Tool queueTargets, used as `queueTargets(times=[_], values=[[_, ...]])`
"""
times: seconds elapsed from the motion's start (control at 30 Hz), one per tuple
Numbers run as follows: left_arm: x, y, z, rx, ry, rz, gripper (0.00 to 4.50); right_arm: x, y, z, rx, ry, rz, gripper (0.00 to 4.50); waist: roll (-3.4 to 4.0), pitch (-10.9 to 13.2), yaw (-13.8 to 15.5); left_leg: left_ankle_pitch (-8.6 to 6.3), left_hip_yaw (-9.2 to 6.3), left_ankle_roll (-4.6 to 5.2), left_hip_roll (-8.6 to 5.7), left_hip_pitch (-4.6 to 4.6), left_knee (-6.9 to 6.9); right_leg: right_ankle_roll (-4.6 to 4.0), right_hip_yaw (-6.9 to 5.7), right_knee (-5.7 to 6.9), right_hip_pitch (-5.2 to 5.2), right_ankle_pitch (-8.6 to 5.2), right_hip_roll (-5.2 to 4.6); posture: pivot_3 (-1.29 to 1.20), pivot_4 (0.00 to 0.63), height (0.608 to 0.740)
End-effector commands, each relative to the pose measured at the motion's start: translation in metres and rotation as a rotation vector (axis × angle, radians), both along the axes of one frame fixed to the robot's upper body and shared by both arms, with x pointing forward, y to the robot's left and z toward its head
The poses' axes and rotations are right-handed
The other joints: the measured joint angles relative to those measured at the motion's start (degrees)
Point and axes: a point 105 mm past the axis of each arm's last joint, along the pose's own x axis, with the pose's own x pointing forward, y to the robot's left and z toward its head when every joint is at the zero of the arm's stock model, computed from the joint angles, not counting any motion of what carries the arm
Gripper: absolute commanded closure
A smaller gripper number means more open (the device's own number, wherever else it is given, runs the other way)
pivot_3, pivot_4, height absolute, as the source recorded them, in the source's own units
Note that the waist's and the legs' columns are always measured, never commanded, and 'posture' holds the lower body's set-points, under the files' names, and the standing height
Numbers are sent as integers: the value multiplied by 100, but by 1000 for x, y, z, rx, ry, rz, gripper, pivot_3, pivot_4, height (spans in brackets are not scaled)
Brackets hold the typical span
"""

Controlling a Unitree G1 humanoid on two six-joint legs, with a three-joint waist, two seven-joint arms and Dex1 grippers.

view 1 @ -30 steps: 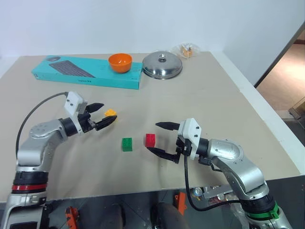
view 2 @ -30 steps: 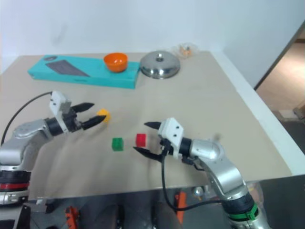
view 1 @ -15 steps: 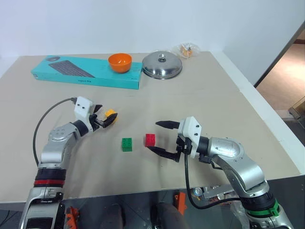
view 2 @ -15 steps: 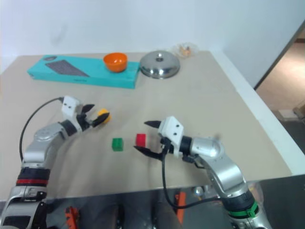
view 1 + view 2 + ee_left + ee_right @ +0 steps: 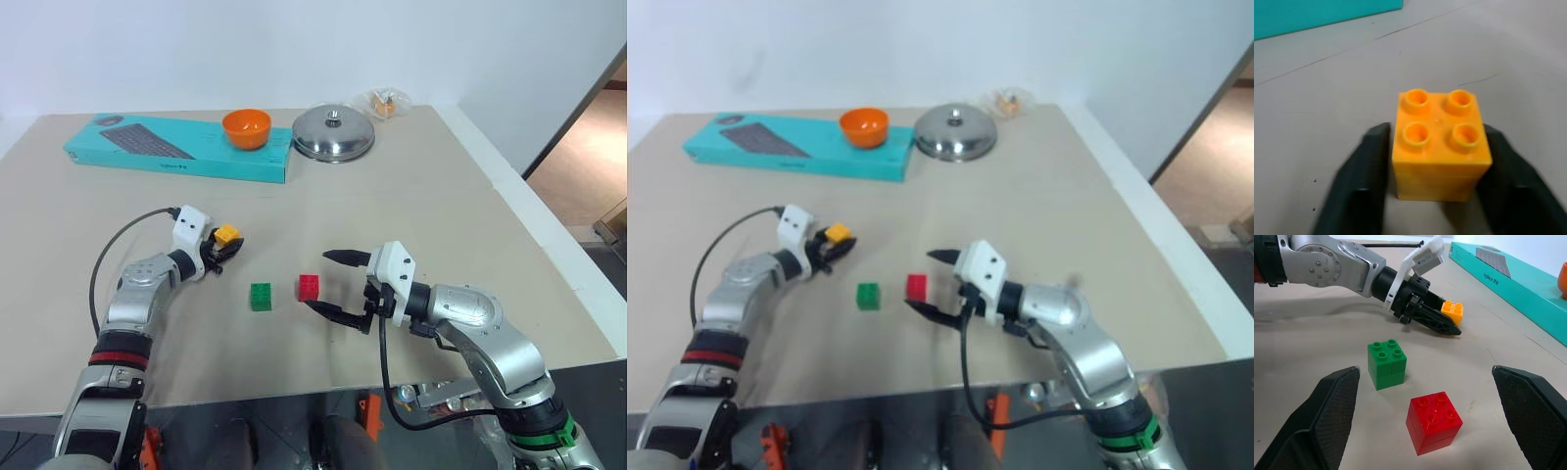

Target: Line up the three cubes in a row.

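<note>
The yellow cube (image 5: 1440,142) sits on the table left of centre, and my left gripper (image 5: 223,245) is closing on it, one black finger (image 5: 1366,161) on each side. The green cube (image 5: 261,296) and the red cube (image 5: 310,287) stand side by side in the middle of the table, a small gap between them. My right gripper (image 5: 323,282) is open just right of the red cube, its fingertips spread wide around the cube's near side without touching it. In the right wrist view the red cube (image 5: 1434,421) and the green cube (image 5: 1386,363) lie ahead of the fingers.
A teal keyboard box (image 5: 181,147) lies along the far left, with an orange bowl (image 5: 246,127) on its right end. A metal lid (image 5: 334,132) and a small wrapped item (image 5: 384,101) sit at the back. The table's right edge (image 5: 549,245) runs beside my right arm.
My left gripper moved forward and down onto the yellow cube, and its fingers are closing on it. The right arm and the red and green cubes stayed put.
</note>
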Motion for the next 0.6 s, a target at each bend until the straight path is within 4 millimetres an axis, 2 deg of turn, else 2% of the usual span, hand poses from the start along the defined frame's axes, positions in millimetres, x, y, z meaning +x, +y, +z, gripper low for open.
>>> queueTargets(times=[0.03, 0.17, 0.3, 0.4, 0.6], values=[[5, -1, 14, 9, -51, -9, 3141, -3, -1, 13, 17, -55, 1, 0, 0, 0, 1, 0, 0, 0, -1, 0, 0, 0, 0, 0, 0, 0, 0, 0, 150, 740], [0, 1, 19, 3, -64, -38, 3141, -4, 0, 14, 21, -54, 5, 0, 0, 0, 1, 0, 0, 0, -1, 0, 0, 1, -1, 0, 1, 0, 0, 0, 150, 740], [-28, 7, 35, 43, -128, -239, 3141, -6, 1, 14, 20, -52, 15, 0, 0, 0, -39, -1, 0, -1, 6, 1, -2, 0, 7, 0, -3, 0, 4, 0, 150, 740], [-49, 22, 48, 29, -166, -350, 3141, -6, 0, 13, 13, -52, 21, 0, 0, 0, -28, -1, 0, -2, 13, 0, -4, -3, -1, 0, -5, -2, 1, 0, 150, 740], [-86, 32, 40, 96, -137, -556, 3141, -4, -1, 13, 5, -52, 32, 0, 2, 1, -8, -1, 4, -3, 14, 4, -3, -7, -4, 2, -3, -3, -6, 0, 150, 740]])
